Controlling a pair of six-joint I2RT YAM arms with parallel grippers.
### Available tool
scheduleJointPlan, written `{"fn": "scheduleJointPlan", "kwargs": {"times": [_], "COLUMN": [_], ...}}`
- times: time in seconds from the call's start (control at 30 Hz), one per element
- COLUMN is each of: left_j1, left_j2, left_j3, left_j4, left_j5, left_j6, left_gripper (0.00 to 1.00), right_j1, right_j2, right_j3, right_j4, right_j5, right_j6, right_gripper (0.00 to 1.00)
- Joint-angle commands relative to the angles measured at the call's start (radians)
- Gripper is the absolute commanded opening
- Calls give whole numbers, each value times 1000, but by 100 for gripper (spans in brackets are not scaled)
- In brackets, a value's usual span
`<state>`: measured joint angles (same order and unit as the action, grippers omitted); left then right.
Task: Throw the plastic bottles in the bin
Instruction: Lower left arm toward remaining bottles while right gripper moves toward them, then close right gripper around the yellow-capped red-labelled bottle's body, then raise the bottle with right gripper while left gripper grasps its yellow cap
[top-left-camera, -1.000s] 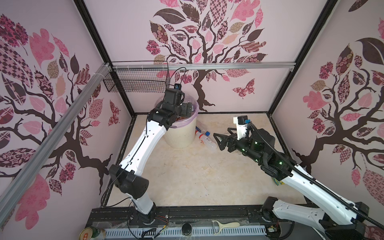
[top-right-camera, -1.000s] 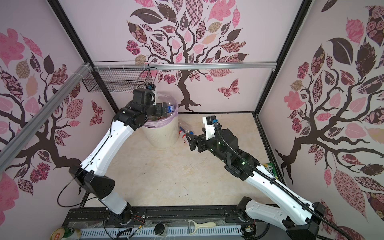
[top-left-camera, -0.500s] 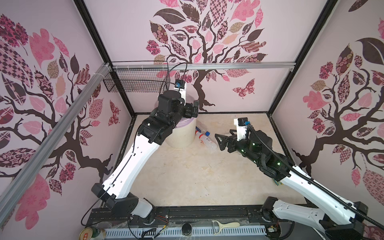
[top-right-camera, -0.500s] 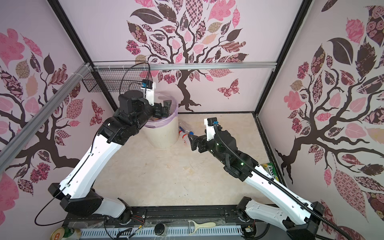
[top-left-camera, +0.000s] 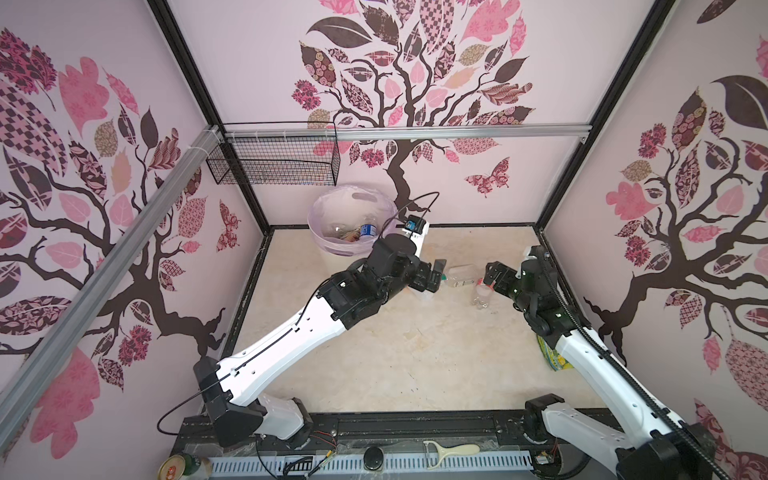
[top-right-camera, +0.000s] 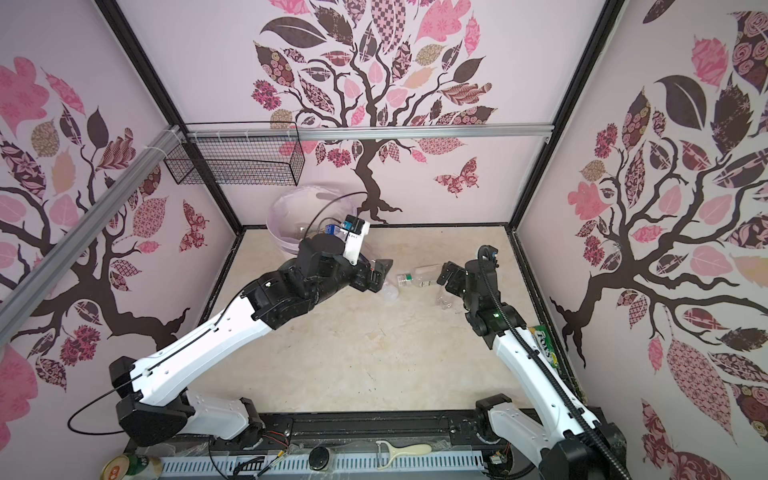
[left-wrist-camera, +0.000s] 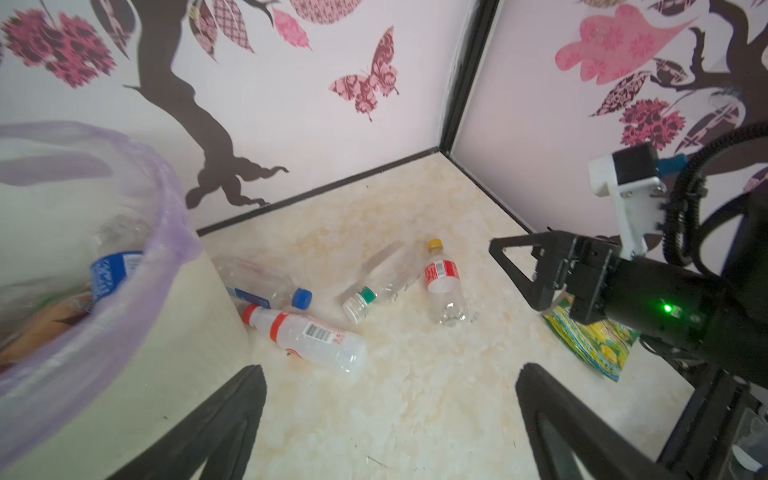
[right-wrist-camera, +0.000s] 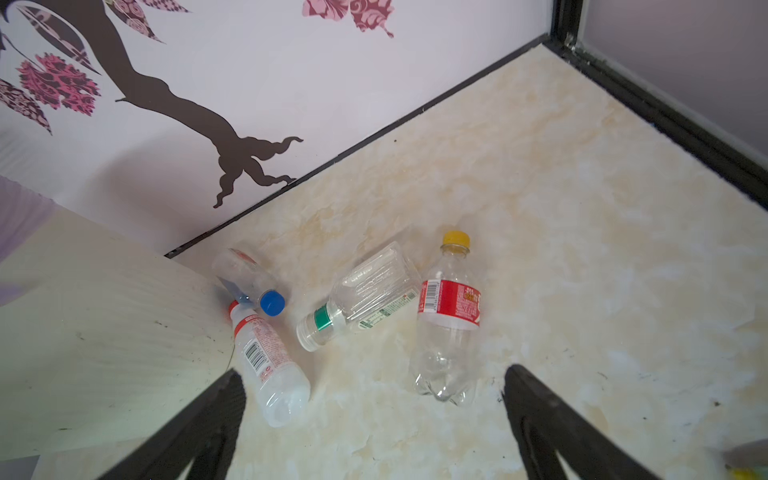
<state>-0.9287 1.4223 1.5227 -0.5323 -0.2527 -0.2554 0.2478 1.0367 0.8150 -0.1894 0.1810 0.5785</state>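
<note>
Four bottles lie on the worktop (right-wrist-camera: 582, 249) beside the bin (right-wrist-camera: 104, 332): blue-capped (right-wrist-camera: 249, 278), red-capped (right-wrist-camera: 268, 370), green-banded (right-wrist-camera: 365, 295), yellow-capped (right-wrist-camera: 446, 332). In both top views my left arm (top-left-camera: 291, 345) covers most of the first two. A top view shows a blue-labelled bottle (top-left-camera: 368, 230) inside the bin. My left fingers (top-left-camera: 435, 275) and right fingers (top-left-camera: 492, 272) are spread apart, empty.

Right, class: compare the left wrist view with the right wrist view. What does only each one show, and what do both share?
Only the left wrist view: the bin's inside, with a blue-labelled bottle in it; the left claw, open; the right arm seen from outside.
Only the right wrist view: no further object, just more bare floor beyond the yellow-capped bottle.
Both: the bin's cream wall, the open right claw, and four bottles on the floor: blue-capped bottle, red-capped bottle, green-collared bottle, yellow-capped bottle.
</note>
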Motion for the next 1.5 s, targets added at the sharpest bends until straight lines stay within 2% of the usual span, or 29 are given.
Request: {"fn": "scheduleJointPlan", "kwargs": {"times": [0.0, 0.17, 0.53, 0.73, 1.1, 1.3, 1.47], "left_j1": [1, 1, 1, 2, 4, 8, 17], "left_j2": [-12, -5, -38, -42, -30, -54, -80], "left_j3": [-104, -172, -296, -333, -384, -398, -411], "left_j4": [81, 117, 155, 165, 155, 142, 145], "left_j5": [25, 57, 79, 80, 102, 104, 101], "left_j6": [-77, -112, -145, -156, -169, -178, -189], "left_gripper": [98, 98, 98, 98, 98, 98, 98], "right_j1": [-1, -4, -21, -32, -58, -58, -58], "right_j2": [69, 187, 373, 461, 567, 590, 538], "right_j3": [-29, -59, -59, -65, -65, -69, -125], "right_j4": [60, 113, 182, 218, 280, 263, 278], "right_j5": [4, 52, 54, 33, -107, -150, -173], "right_j6": [97, 74, 94, 94, 103, 116, 115], "right_gripper": [100, 100, 99, 96, 82, 67, 57]}}
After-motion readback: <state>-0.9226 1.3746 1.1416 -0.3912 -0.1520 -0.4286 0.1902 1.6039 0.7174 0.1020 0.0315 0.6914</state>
